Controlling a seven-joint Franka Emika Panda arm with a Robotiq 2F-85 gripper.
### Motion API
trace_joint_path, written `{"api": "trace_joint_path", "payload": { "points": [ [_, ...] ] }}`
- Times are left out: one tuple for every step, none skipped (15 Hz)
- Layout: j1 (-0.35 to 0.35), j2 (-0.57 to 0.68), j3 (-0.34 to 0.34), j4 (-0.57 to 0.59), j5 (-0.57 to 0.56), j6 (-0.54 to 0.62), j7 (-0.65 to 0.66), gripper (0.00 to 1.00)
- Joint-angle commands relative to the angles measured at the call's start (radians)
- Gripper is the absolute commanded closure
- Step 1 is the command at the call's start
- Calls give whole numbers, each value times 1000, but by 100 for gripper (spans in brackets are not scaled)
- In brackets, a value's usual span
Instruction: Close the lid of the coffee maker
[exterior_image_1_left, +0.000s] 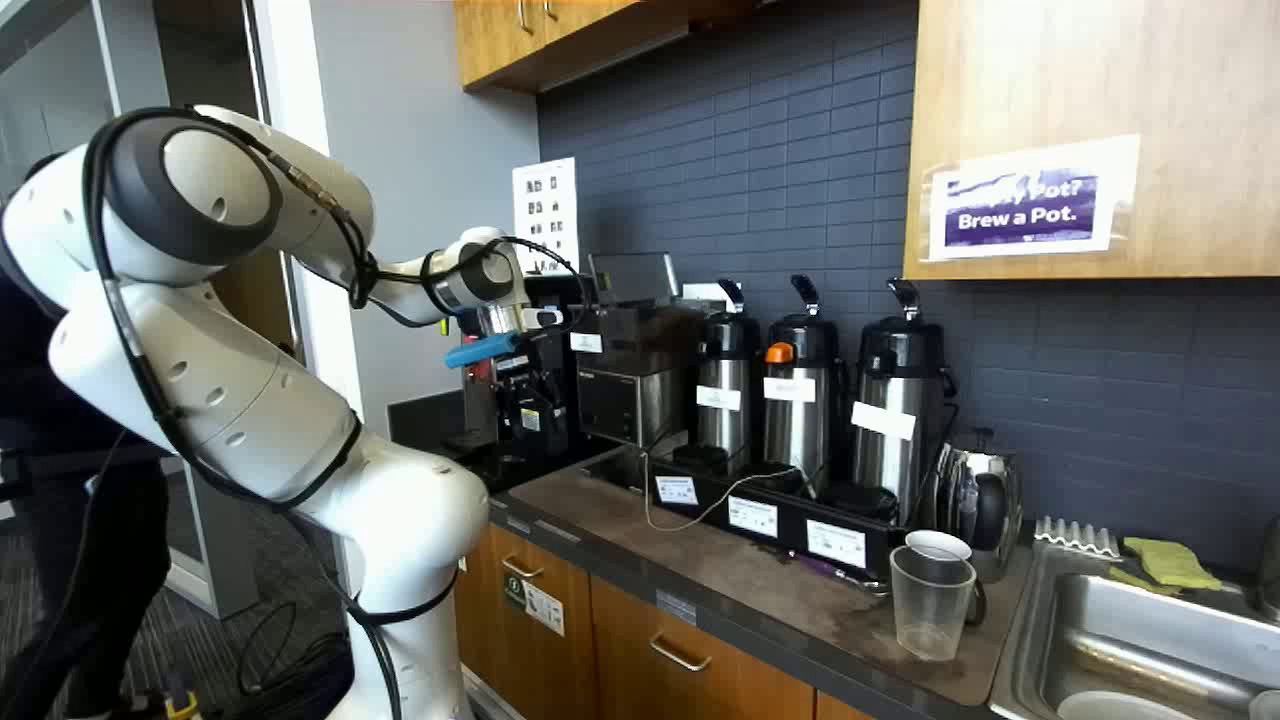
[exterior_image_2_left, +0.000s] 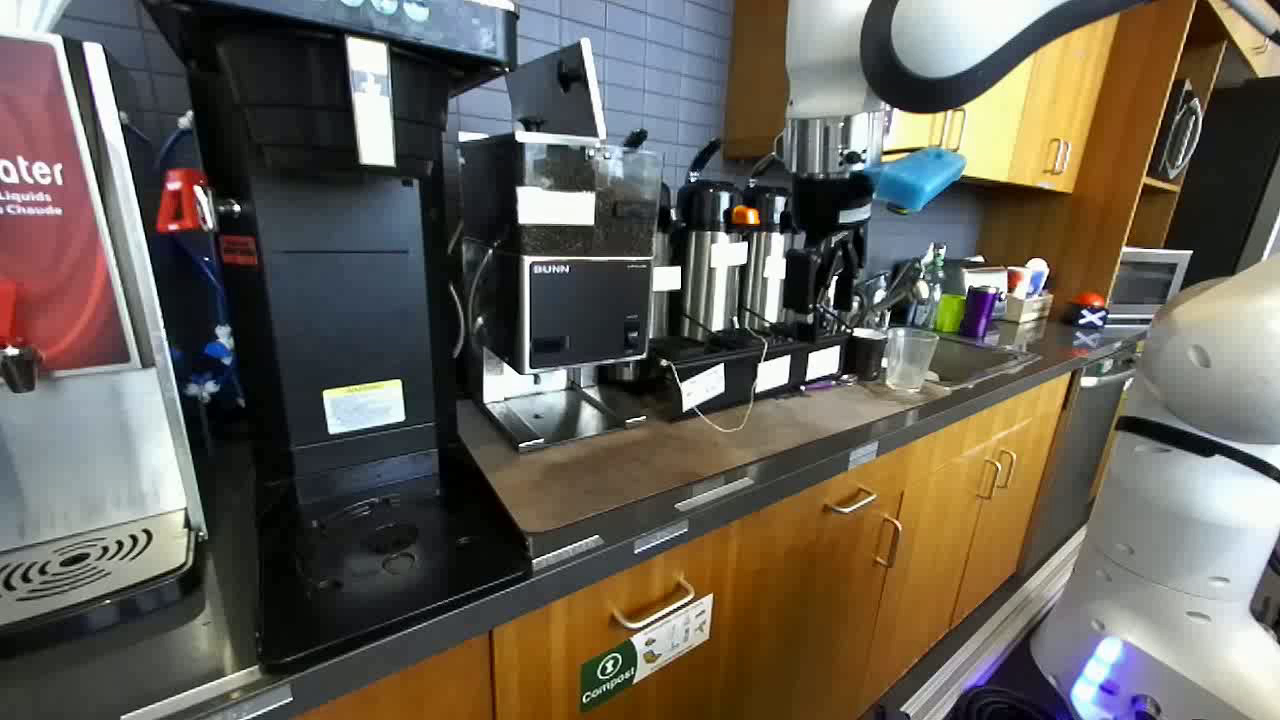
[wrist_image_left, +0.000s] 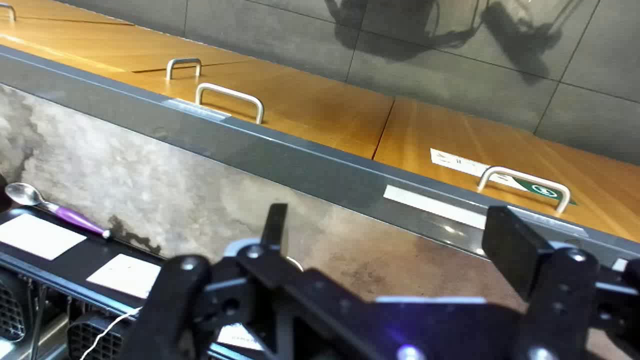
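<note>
The coffee maker is the black-and-steel boxy BUNN machine (exterior_image_2_left: 588, 305) with a clear hopper of dark contents, standing on the counter; it also shows in an exterior view (exterior_image_1_left: 612, 405). Its lid (exterior_image_2_left: 545, 92) is raised and tilted up above the hopper, with a dark knob on it; the raised lid also shows in an exterior view (exterior_image_1_left: 635, 278). My gripper (exterior_image_2_left: 824, 300) hangs pointing down, apart from the machine and lower than the lid. In the wrist view the gripper (wrist_image_left: 390, 232) is open and empty above the counter. Lid and machine are out of the wrist view.
Several airpots (exterior_image_1_left: 790, 400) stand beside the machine in a black tray (exterior_image_1_left: 790, 525). A tall black brewer (exterior_image_2_left: 340, 260) stands on its other side. A clear cup (exterior_image_1_left: 930, 600) stands near the sink (exterior_image_1_left: 1020, 610). A wall cabinet (exterior_image_1_left: 560, 45) hangs above.
</note>
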Motion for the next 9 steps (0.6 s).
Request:
{"api": "trace_joint_path", "payload": {
  "points": [
    [22, 6, -19, 2, -14, -2, 14, 0],
    [22, 6, -19, 2, -14, -2, 14, 0],
    [22, 6, -19, 2, -14, -2, 14, 0],
    [22, 9, -17, 3, -15, -2, 16, 0],
    [24, 14, -16, 8, -12, -2, 17, 0],
    [25, 17, -15, 11, -11, -3, 18, 0],
    [27, 21, -12, 16, -13, -1, 18, 0],
    [30, 28, -10, 26, -12, -3, 16, 0],
    [32, 32, -8, 33, -13, -4, 16, 0]
  ]
}}
